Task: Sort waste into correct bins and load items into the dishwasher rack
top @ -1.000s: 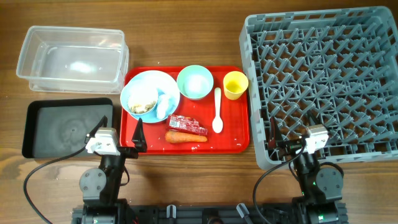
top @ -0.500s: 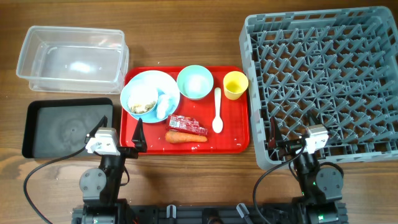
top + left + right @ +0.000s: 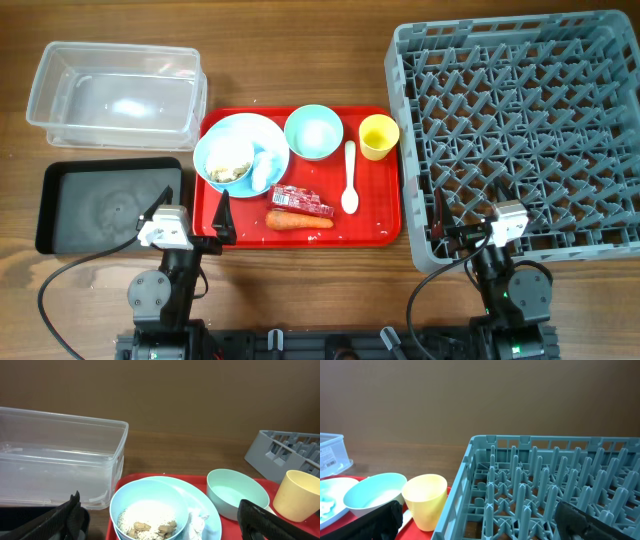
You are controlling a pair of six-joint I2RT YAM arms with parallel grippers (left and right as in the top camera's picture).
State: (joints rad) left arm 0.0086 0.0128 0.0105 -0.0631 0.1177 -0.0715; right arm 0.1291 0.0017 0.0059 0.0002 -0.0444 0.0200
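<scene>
On the red tray, a light blue plate (image 3: 262, 132) holds a light blue bowl (image 3: 226, 160) of rice scraps (image 3: 150, 515) and a crumpled white tissue (image 3: 268, 168). A mint-green bowl (image 3: 314, 132), yellow cup (image 3: 379, 136), white spoon (image 3: 349, 178), red wrapper (image 3: 302, 200) and orange carrot (image 3: 298, 221) lie beside them. The clear tub (image 3: 115, 95) and black tray (image 3: 105, 205) sit to the left, and the grey rack (image 3: 520, 140) to the right. My left gripper (image 3: 192, 212) (image 3: 160, 505) is open and empty at the red tray's front left corner. My right gripper (image 3: 465, 225) (image 3: 477, 512) is open and empty at the rack's front edge.
The red serving tray (image 3: 380, 225) lies between the bins and the rack, close against the rack's left wall. The wooden table (image 3: 300, 60) shows behind the tray. In the right wrist view the rack's pegs (image 3: 545, 485) stand right in front of the fingers.
</scene>
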